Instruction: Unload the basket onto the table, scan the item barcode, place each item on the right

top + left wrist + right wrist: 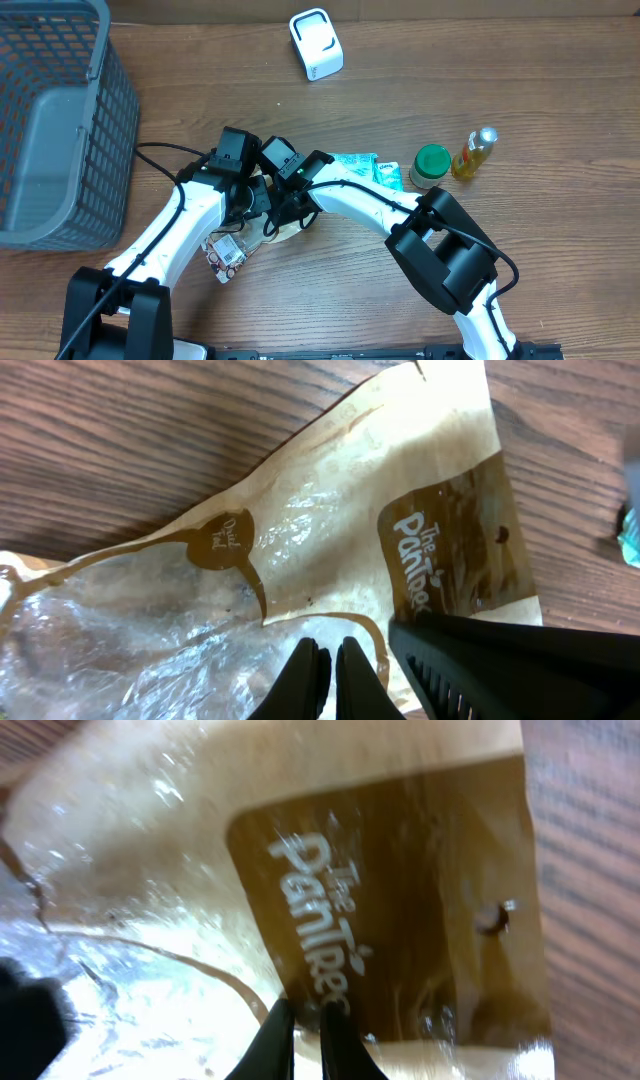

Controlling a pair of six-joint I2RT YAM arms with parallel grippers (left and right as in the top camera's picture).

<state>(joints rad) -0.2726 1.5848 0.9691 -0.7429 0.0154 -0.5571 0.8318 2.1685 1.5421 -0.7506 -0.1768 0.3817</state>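
Edges and room: wooden table (520,80), its far edge running along the top of the overhead view. Widest stretch of bare wood is far right and right of the arms. Both arms meet over the table's middle, links close together, little room between them.

Left side: grey plastic mesh basket (112,110), cut off by the frame's left edge. Its inside shows only mesh walls and a solid grey floor.

Far centre: white box-shaped device (316,44), well apart from the arms.

Right of the grippers, in a row: teal printed packet (365,167), just beside it a green-lidded jar (431,165) with the lid on and contents hidden, then a small bottle of yellow liquid with a silver cap (474,154), standing upright. Near left, beside the left arm: the pouch's printed end with a white sticker.

Task item: tan kraft-paper pouch with a clear crinkled window and a dark brown label (330,490), at table centre under both grippers (288,228). The label reads "The Pantree" in white. A small hole shows in the brown band, a tear notch at the top edge. What sits behind the window I cannot tell.

Left gripper (328,665): fingers drawn together, tips on the clear window. Right gripper (303,1025): fingers narrow, almost touching, tips at the label's edge. Whether either pinches the film I cannot tell.
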